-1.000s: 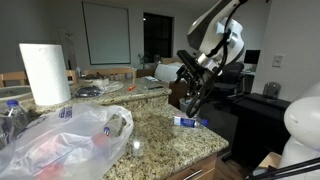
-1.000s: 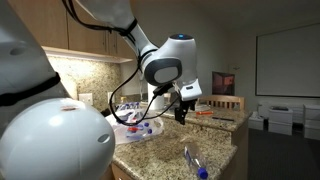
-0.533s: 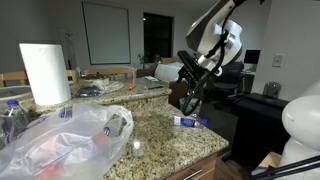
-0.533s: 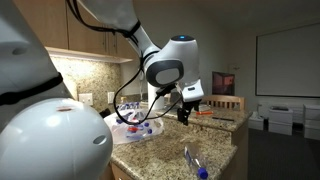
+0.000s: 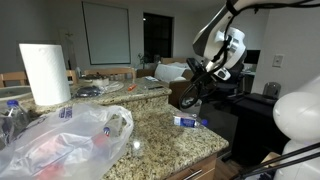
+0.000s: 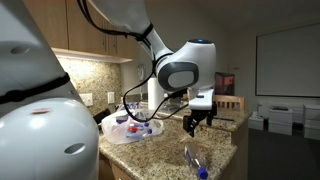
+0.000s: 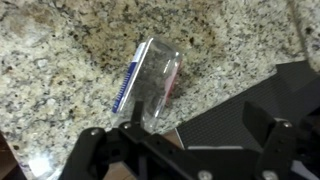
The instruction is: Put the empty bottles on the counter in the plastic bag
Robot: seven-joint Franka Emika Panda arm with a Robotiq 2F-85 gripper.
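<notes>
Gripper (image 5: 188,104) hovers above one of the loose bottles (image 7: 150,85) I can see, jaws spread wide and holding nothing. The bottle lies on its side on the granite counter (image 5: 150,133) near the right edge, well apart from the plastic bag (image 5: 70,140) at the left. The bag seems to hold a few bottles already, but it's too blurry to count. Left to do: grasp, carry over, drop in.

light: dim indoor | exterior views soft, grainy | wrist view sharper
</notes>
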